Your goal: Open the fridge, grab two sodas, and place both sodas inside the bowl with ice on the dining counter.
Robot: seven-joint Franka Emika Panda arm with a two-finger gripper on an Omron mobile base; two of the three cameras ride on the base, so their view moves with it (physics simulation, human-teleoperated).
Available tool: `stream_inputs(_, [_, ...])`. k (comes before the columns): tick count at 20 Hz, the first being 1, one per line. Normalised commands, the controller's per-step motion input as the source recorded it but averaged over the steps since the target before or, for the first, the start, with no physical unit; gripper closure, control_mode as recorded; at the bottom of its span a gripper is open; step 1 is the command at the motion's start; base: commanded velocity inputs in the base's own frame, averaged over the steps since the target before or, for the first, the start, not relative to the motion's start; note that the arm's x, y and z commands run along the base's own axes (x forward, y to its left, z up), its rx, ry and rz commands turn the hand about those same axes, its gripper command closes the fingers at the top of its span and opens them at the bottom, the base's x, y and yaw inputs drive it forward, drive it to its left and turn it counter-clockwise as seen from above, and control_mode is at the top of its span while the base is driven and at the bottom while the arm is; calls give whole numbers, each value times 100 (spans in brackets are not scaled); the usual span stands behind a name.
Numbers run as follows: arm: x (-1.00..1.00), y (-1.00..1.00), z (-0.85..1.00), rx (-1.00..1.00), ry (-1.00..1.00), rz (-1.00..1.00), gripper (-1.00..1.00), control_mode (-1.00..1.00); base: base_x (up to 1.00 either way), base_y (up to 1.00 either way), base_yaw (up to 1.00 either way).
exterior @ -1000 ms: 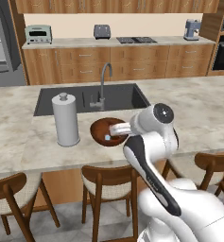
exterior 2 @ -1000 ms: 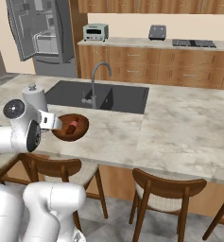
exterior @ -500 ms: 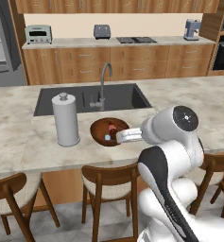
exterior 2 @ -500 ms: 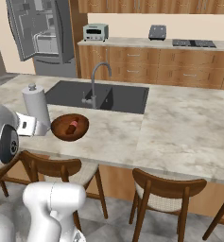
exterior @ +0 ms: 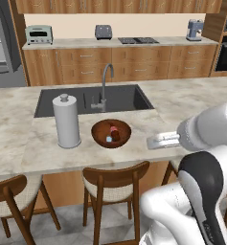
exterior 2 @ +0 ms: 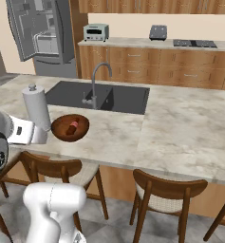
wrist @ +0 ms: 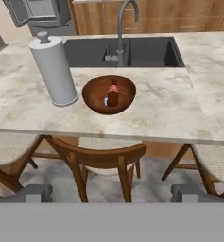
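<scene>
Pulled back: end effector [wrist: 111, 194] open, bowl [wrist: 92, 97] w/ one soda ahead.

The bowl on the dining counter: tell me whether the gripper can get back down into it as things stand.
Probably yes. The bowl sits open-topped near the counter's front edge, apart from the paper towel roll and tap. The gripper is open, empty and pulled back over the stools; nothing stands between them.
</scene>
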Motion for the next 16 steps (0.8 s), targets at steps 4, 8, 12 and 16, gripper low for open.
stream_inputs(4, [-79, -67, -3, 3, -10, 2, -100, -100, 0, 0, 0])
stream_inputs(8, [-48, -7, -9, 0, -3, 3, -100, 100, -50, 6, 3])
stream_inputs(12, [0, 0, 0, 0, 0, 0, -100, 100, -77, 77, 1])
stream_inputs(16, [0, 0, 0, 0, 0, 0, -100, 100, -49, 100, -2])
